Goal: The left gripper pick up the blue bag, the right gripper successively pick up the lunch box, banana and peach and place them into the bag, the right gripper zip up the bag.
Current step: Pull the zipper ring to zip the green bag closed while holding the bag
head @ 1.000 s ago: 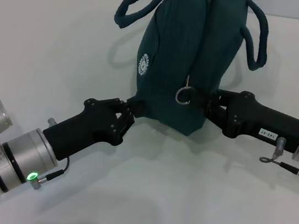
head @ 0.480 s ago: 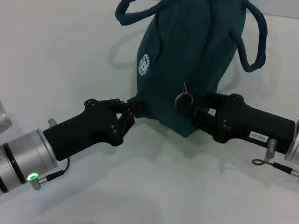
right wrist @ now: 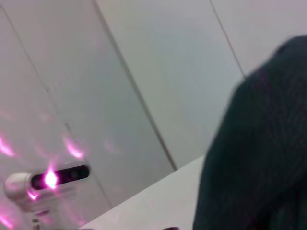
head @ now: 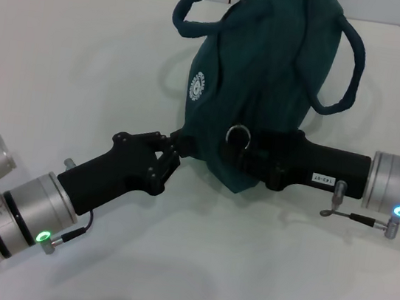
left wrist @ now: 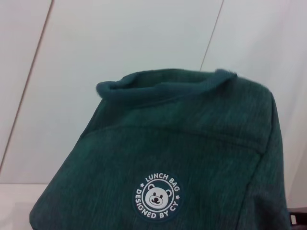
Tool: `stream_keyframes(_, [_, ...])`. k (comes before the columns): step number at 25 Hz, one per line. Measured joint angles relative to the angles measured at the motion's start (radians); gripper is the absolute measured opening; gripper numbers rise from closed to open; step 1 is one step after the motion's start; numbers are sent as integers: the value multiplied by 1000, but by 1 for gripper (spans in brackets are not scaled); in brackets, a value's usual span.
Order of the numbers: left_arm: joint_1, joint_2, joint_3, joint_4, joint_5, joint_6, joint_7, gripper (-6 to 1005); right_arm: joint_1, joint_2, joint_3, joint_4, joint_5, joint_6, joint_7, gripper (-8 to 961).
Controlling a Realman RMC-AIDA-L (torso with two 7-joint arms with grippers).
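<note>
White table (head: 63, 63): blue bag (head: 270, 78) top centre, left gripper (head: 178, 145) pinching its corner, right gripper (head: 248, 151) at zipper ring (head: 238, 135), grip unclear; food unseen, zipping likely underway.

A plain white table (head: 63, 63) carries just the blue bag (head: 270, 78), standing upright at its far side, loop handles drooping over both sides
</note>
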Motion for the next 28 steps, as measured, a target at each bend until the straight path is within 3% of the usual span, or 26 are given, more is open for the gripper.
stream_keyframes(17, [-8, -1, -1, 4, -1, -4, 0, 55, -3, -3, -2, -9, 18, 9, -5, 291])
stream_keyframes(22, [-11, 0, -2, 3, -2, -6, 0, 54, -12, -7, 11, -9, 19, 4, -5, 182])
stream_keyframes(25, [-11, 0, -2, 3, -4, -6, 0, 54, -37, -9, 25, -21, 20, -3, -6, 41])
stream_keyframes(28, [-10, 0, -2, 3, -4, -7, 0, 54, -59, -10, 54, -27, 20, -23, -8, 28])
